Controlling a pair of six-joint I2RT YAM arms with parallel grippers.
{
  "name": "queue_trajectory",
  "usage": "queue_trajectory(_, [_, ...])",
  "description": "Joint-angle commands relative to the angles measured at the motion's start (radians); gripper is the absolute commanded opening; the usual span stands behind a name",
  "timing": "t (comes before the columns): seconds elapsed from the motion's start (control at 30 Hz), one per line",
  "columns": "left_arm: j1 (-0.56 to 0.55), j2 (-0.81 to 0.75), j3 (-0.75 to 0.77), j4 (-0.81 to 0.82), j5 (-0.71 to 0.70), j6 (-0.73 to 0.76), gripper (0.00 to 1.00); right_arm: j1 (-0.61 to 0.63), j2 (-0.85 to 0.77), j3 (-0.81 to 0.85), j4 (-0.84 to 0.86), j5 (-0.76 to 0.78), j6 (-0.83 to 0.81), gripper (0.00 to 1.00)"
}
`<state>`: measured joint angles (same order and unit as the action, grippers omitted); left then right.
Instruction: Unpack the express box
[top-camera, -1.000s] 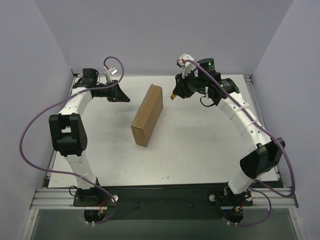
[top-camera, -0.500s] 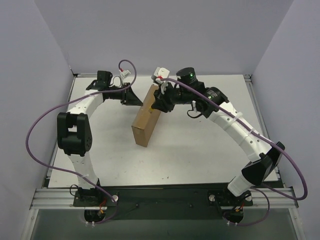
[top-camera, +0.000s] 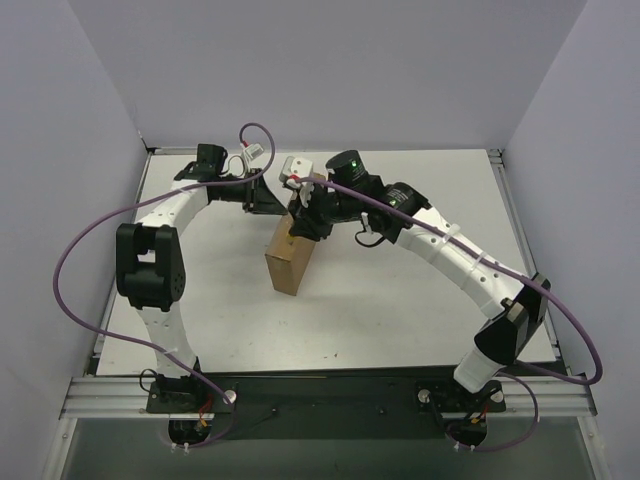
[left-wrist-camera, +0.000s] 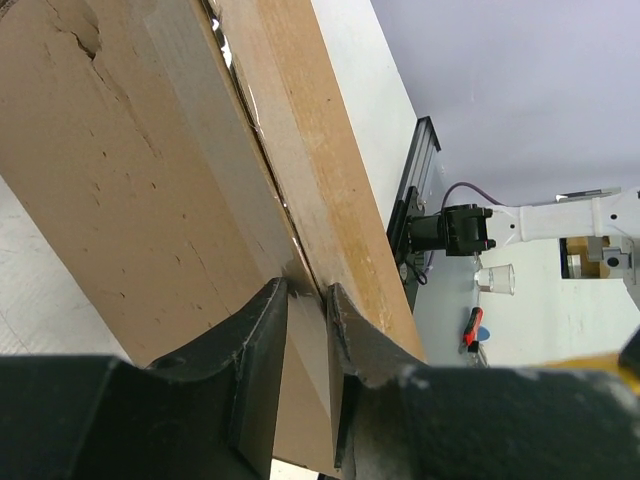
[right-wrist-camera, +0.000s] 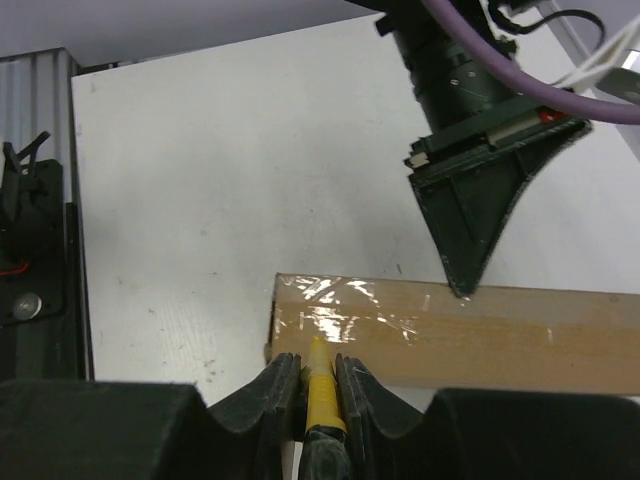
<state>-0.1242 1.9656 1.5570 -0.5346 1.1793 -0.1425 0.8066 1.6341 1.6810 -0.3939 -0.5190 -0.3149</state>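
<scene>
Standing on long narrow edge, centre-left of worktop (top-camera: 400, 310): express box (top-camera: 285, 262), long axis near-to-far, between both arms. Right end effector (right-wrist-camera: 318, 365) above taped top edge, pinching yellow-handled tool (right-wrist-camera: 321, 388), tip above glossy tape (right-wrist-camera: 345, 320). Left end effector (left-wrist-camera: 307, 300) narrowly parted at lid seam; grip indeterminate. Matte corrugated cardboard, creased.

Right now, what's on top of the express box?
Shiny clear tape lines the express box top. The yellow tool in the right claw points at one end; the left claw touches a long edge. Cardboard covers the contents.
</scene>
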Motion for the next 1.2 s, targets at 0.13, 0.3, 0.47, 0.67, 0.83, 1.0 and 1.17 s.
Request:
queue_trajectory(0.13, [-0.054,0.024,-0.133,0.068,-0.178,-0.052,0.28,0.083,0.020,0.057,0.061,0.168,0.065,0.00])
queue_trajectory(0.3, [-0.058,0.009,-0.155,0.091,-0.196,-0.057,0.27,0.193,-0.039,-0.098,0.191,0.252,0.054,0.00])
queue_trajectory(0.47, [-0.055,0.004,-0.173,0.091,-0.213,-0.055,0.27,0.235,-0.046,-0.129,0.181,0.275,0.056,0.00])
queue_trajectory(0.67, [-0.061,-0.001,-0.186,0.108,-0.211,-0.072,0.26,0.263,-0.059,-0.155,0.233,0.338,0.025,0.00])
queue_trajectory(0.83, [-0.061,0.007,-0.189,0.110,-0.205,-0.077,0.26,0.264,-0.065,-0.170,0.270,0.372,-0.006,0.00])
queue_trajectory(1.0, [-0.061,0.012,-0.195,0.114,-0.204,-0.074,0.26,0.263,-0.066,-0.167,0.273,0.376,-0.032,0.00])
queue_trajectory(1.17, [-0.061,0.018,-0.201,0.120,-0.195,-0.075,0.26,0.259,-0.068,-0.170,0.259,0.384,-0.058,0.00])
